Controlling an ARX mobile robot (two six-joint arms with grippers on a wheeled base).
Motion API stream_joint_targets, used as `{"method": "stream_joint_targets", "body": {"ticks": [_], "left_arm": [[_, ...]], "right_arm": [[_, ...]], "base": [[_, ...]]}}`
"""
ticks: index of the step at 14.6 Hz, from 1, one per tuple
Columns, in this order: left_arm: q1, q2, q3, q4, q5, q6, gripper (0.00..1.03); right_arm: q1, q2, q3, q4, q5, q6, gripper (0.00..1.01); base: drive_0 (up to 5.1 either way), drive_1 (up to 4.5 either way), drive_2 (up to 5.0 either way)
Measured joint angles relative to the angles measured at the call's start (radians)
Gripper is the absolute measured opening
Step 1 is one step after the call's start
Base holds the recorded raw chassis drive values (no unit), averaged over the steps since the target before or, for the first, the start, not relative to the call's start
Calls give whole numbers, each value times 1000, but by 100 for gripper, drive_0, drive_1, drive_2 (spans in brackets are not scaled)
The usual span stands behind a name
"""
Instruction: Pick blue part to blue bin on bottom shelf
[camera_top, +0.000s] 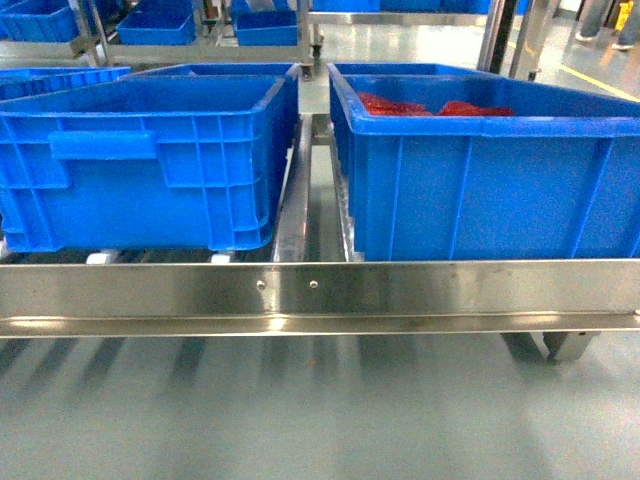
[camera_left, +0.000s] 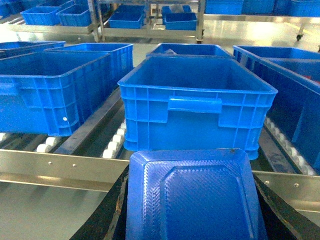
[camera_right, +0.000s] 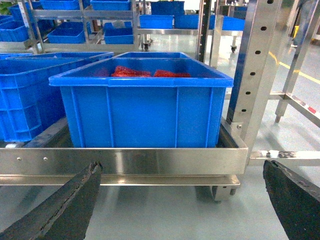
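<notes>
Holding the blue part (camera_left: 194, 197) between its dark fingers (camera_left: 107, 212), the left hand (camera_left: 192, 220) is closed on it just in front of the bottom shelf (camera_top: 320, 290); the empty blue bin (camera_left: 197, 102) stands on the white rollers (camera_left: 114, 145) right behind the front rail; the right hand (camera_right: 180, 210) is wide open and holds nothing; it faces another blue bin with red parts (camera_right: 150, 73) inside.

blue part (camera_left: 192, 197), blue bin (camera_left: 197, 102)
</notes>
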Motion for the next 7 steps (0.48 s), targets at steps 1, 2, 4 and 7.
{"method": "stream_joint_targets", "body": {"ticks": [1, 2, 4, 7], "left_arm": [[0, 0, 0, 0, 0, 0, 44], [0, 0, 0, 0, 0, 0, 44], [0, 0, 0, 0, 0, 0, 44], [0, 0, 0, 0, 0, 0, 44]], "right_arm": [[0, 0, 0, 0, 0, 0, 98], [0, 0, 0, 0, 0, 0, 98], [0, 0, 0, 0, 0, 0, 98], [0, 0, 0, 0, 0, 0, 98]], "base": [[0, 0, 0], [0, 0, 0], [0, 0, 0], [0, 0, 0]]}}
